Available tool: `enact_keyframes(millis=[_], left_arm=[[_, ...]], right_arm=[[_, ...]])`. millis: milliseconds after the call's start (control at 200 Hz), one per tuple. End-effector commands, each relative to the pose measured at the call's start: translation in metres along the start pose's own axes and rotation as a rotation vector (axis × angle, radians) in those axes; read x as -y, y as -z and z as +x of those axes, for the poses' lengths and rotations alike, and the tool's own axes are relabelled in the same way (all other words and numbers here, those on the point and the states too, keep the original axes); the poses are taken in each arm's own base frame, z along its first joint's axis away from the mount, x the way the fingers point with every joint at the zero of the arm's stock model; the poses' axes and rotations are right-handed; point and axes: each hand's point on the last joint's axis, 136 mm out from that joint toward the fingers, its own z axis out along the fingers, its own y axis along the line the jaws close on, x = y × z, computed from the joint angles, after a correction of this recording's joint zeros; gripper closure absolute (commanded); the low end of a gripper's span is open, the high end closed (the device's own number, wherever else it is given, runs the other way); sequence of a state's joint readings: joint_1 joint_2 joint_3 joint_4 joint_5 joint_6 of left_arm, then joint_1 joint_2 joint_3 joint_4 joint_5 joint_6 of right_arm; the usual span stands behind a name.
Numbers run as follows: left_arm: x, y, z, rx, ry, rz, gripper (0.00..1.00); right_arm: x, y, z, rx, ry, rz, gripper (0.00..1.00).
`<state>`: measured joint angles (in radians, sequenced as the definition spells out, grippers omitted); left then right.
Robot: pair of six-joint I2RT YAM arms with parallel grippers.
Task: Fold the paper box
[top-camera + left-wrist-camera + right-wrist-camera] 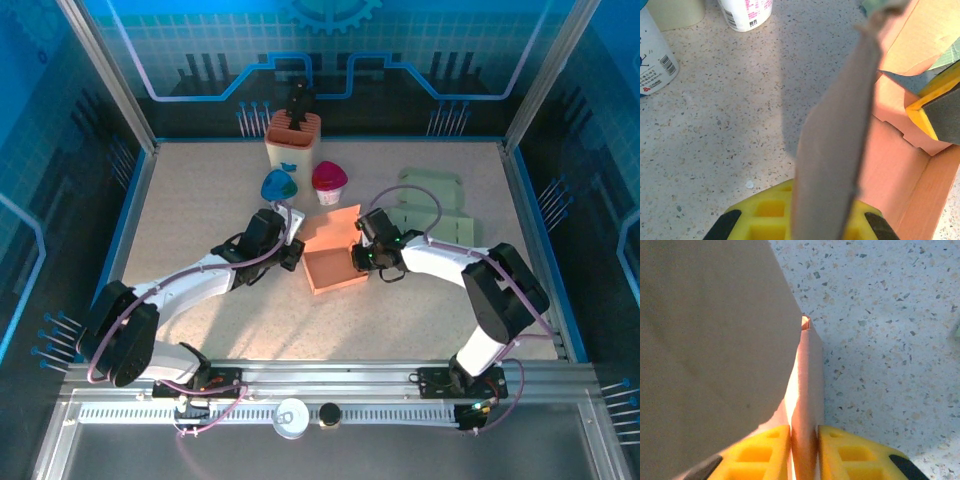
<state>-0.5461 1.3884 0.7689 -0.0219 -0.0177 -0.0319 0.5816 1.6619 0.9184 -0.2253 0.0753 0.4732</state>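
— Middle of the bench (200, 200): the paper box (335, 270) lies tray-up, long axis running left to right, its lid panel (335, 228) standing on the far side.
— Grips?
— Clamped on the left end flap (835, 150) is the left gripper (291, 256); the right gripper (360, 260) pinches the right wall (807, 390). Each sits at its own end of the box; the lid panel looks equally near both.

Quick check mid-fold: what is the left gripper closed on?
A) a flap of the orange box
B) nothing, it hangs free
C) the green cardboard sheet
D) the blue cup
A: the left wrist view shows the left gripper with a flap of the orange box pinched between its yellow fingers.
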Motion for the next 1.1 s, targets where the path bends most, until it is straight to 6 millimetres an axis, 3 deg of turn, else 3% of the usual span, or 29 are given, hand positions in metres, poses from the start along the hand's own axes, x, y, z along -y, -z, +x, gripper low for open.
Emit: enact_keyframes(millis=[0, 170, 375, 600, 710, 805, 995, 1095], left_arm=[[0.017, 0.002, -0.003, 0.001, 0.005, 0.076, 1.0], [0.019, 0.002, -0.005, 0.006, 0.006, 0.08, 1.0], [0.022, 0.004, -0.007, 0.013, 0.022, 0.087, 1.0], [0.025, 0.006, -0.008, 0.035, 0.053, 0.107, 1.0], [0.026, 0.006, -0.007, 0.036, 0.056, 0.112, 1.0], [0.026, 0.006, -0.007, 0.036, 0.053, 0.113, 1.0], [0.028, 0.005, -0.009, 0.032, 0.046, 0.116, 1.0], [0.028, 0.005, -0.011, 0.033, 0.046, 0.116, 1.0]], right_arm=[[-0.003, -0.007, 0.012, -0.056, 0.022, 0.003, 0.82], [0.002, -0.008, 0.01, -0.05, 0.043, 0.054, 0.91], [0.012, 0.0, 0.01, -0.021, 0.142, 0.261, 1.0], [0.004, 0.009, 0.009, 0.015, 0.222, 0.368, 1.0], [0.002, 0.003, 0.009, 0.008, 0.208, 0.331, 0.85], [0.0, -0.002, 0.007, 0.001, 0.189, 0.287, 0.8], [0.001, -0.009, 0.004, -0.011, 0.181, 0.274, 0.79], [0.006, -0.011, 0.003, -0.011, 0.176, 0.295, 0.85]])
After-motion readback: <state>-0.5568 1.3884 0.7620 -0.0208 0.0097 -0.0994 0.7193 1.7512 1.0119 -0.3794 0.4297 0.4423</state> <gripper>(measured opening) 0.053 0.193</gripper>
